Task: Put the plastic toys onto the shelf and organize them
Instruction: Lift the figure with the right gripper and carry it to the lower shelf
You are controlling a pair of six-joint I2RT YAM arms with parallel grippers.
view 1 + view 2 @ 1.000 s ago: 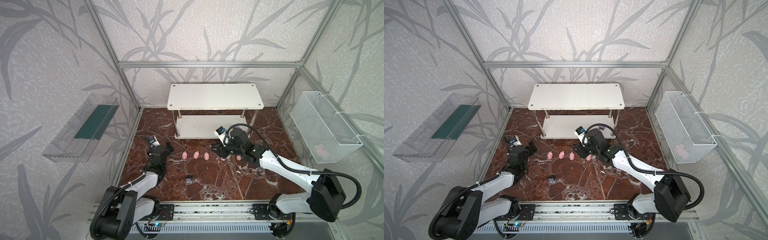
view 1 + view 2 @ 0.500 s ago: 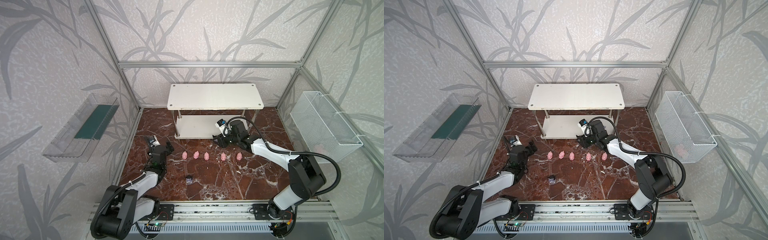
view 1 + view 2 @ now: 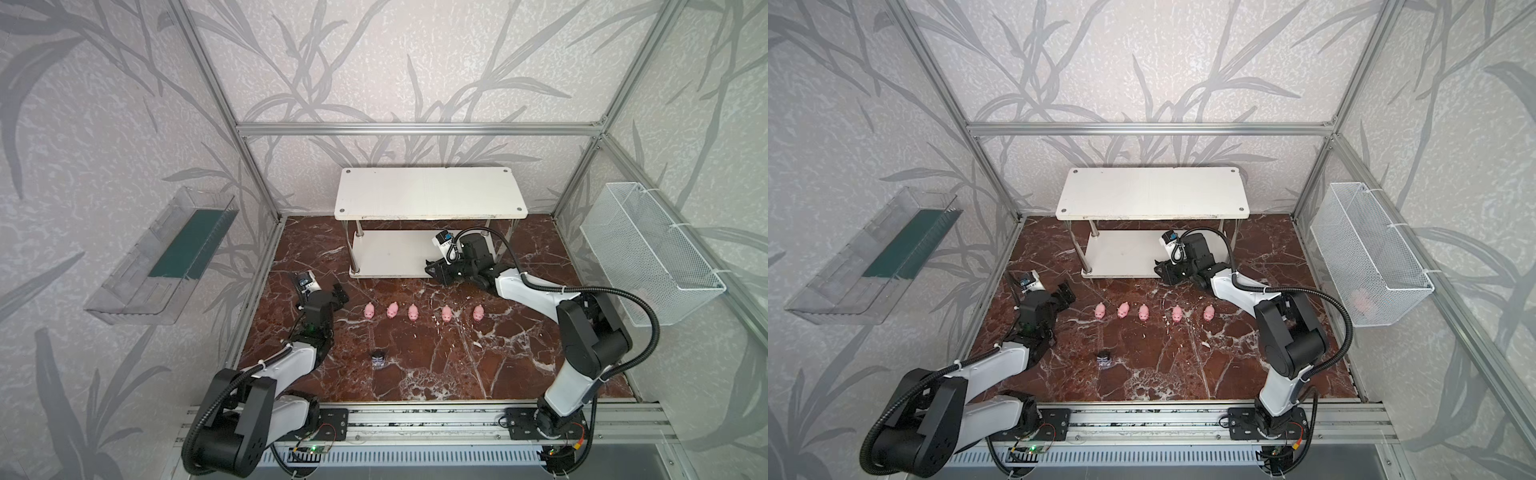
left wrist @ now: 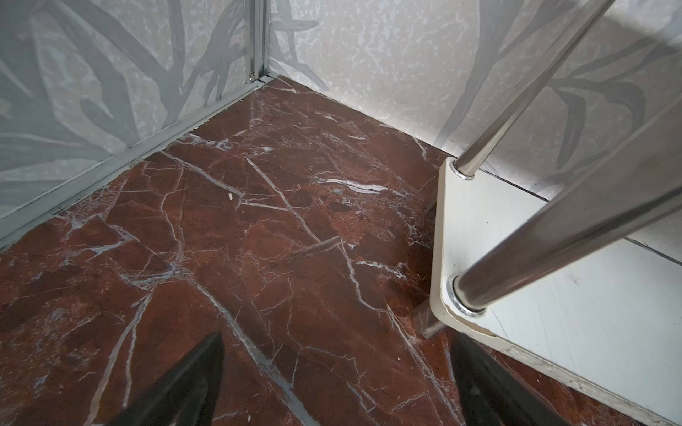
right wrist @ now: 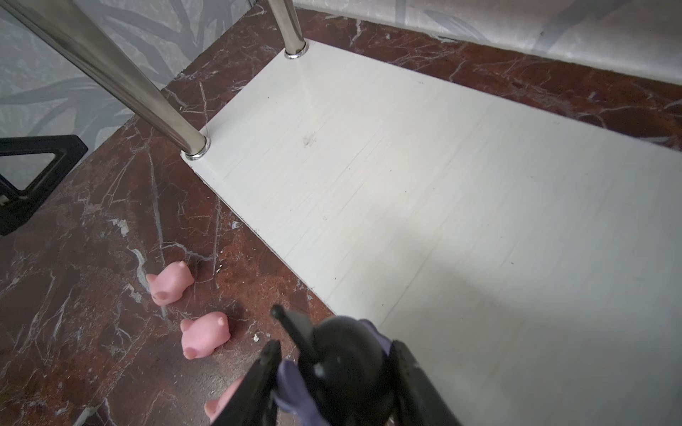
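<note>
My right fingers point(image 5: 258, 381) are pinched narrow on a black-and-lilac horned figurine point(image 5: 343, 365), held at the front edge of the lower board point(image 5: 443, 184) of the shelf point(image 3: 1152, 193); I cannot tell whether its base touches the board. The hood looks round and smooth, so it may twist or topple as I let go, and this near the edge it could fall onto the worktop point(image 3: 457, 365). The top board point(image 3: 428, 193) overhangs my wrist, and the pink pigs point(image 3: 412, 312) stand just beside me, easy to knock. My left fingers point(image 4: 192, 383) stand wide and empty near the left front post point(image 4: 553, 236). A second horned figurine point(image 3: 378, 358) sits on the worktop.
</note>
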